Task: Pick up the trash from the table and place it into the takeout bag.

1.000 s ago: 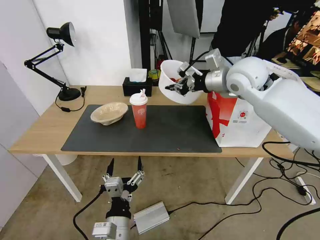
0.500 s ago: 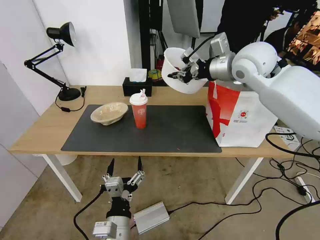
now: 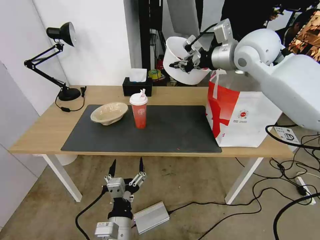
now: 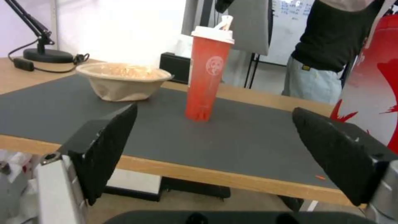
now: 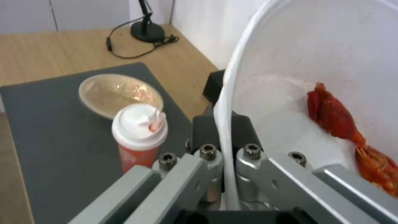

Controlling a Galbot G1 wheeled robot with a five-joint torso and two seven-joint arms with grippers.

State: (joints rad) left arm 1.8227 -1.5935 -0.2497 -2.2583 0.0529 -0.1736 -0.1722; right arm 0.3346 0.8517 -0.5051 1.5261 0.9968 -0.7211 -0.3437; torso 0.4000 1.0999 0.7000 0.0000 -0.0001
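My right gripper (image 3: 180, 64) is shut on the rim of the round white bowl (image 3: 177, 63), holding it tilted in the air above the table's back edge, just left of the takeout bag (image 3: 245, 116). Red food scraps (image 5: 340, 123) lie inside the bowl (image 5: 315, 77). The red drink cup (image 3: 139, 110) with its white lid stands upright on the dark mat (image 3: 160, 133). Left of the cup sits the beige pulp bowl (image 3: 109, 113). My left gripper (image 3: 126, 166) is held open in front of the table's front edge, facing the cup (image 4: 207, 68) and the pulp bowl (image 4: 122, 82).
A black desk lamp (image 3: 60, 60) stands at the back left and a black tissue box (image 3: 137, 86) behind the cup. Cables and a silver box (image 3: 151, 217) lie on the floor. A person stands behind the table.
My right gripper has lifted the white bowl higher and carried it a little to the right, closer to the bag. The left arm has barely moved.
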